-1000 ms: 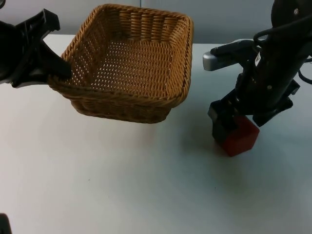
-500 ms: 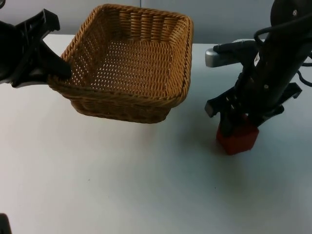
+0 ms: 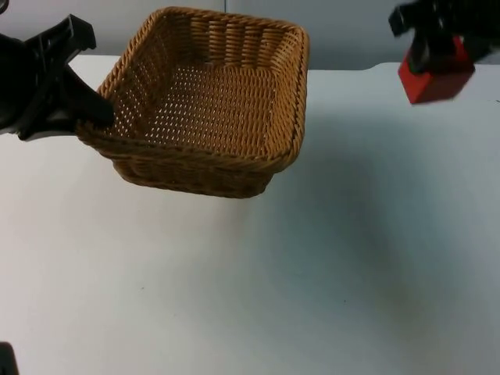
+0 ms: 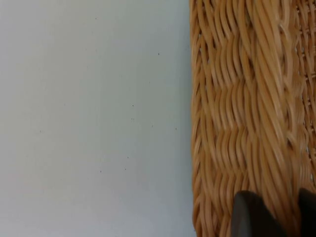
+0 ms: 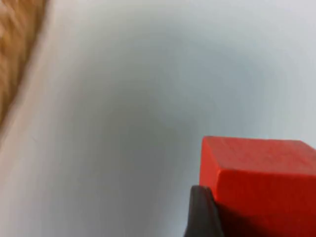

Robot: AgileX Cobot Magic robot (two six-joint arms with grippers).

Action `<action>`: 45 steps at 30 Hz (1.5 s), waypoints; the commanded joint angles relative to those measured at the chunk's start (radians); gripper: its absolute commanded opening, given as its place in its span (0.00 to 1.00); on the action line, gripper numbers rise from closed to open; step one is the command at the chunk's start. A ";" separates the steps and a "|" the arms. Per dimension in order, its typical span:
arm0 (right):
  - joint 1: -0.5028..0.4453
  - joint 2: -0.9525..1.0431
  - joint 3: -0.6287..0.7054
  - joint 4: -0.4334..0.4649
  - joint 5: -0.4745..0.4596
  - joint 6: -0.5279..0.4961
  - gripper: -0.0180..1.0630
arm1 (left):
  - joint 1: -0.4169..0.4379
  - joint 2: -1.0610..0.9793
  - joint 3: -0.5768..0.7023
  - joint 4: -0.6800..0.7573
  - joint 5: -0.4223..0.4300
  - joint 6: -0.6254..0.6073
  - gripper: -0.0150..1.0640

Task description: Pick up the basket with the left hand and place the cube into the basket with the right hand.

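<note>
Bare desk [image 3: 234,297] in front. Left gripper [image 3: 94,113] clamped on basket [image 3: 211,101] rim, basket raised. Right gripper [image 3: 433,47] closed on red cube [image 3: 433,78], high, well right of basket. Carry step; next: swing over basket, release.

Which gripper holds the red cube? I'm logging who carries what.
The right gripper, raised near the partition wall, is shut on the red cube. The left gripper instead clamps the wicker basket's rim.
</note>
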 commanded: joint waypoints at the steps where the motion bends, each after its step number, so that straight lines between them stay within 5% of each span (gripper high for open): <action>1: 0.017 -0.032 -0.064 0.070 -0.002 -0.056 0.22 | -0.002 -0.014 0.001 -0.029 0.023 0.001 0.01; 10: 0.134 -0.027 -0.207 0.264 -0.086 -0.254 0.22 | -0.002 -0.014 0.001 -0.029 0.023 0.001 0.01; 22: 0.254 0.169 -0.299 0.343 -0.123 -0.306 0.23 | -0.002 -0.014 0.001 -0.029 0.020 0.001 0.01; 25: 0.260 0.189 -0.305 0.374 -0.121 -0.323 0.29 | -0.002 -0.014 0.001 -0.029 0.020 0.001 0.01; 27: 0.260 0.197 -0.309 0.420 -0.119 -0.360 0.48 | -0.002 -0.014 0.001 -0.029 0.018 0.001 0.01; 31: 0.258 0.199 -0.311 0.412 -0.109 -0.360 0.65 | -0.002 -0.014 0.001 -0.029 0.018 0.001 0.01; 40: 0.229 0.190 -0.317 0.395 -0.095 -0.353 0.65 | -0.002 -0.014 0.001 -0.029 0.018 0.001 0.01; 45: 0.119 0.137 -0.317 0.320 -0.054 -0.240 0.59 | -0.002 -0.014 0.001 -0.029 0.018 0.001 0.01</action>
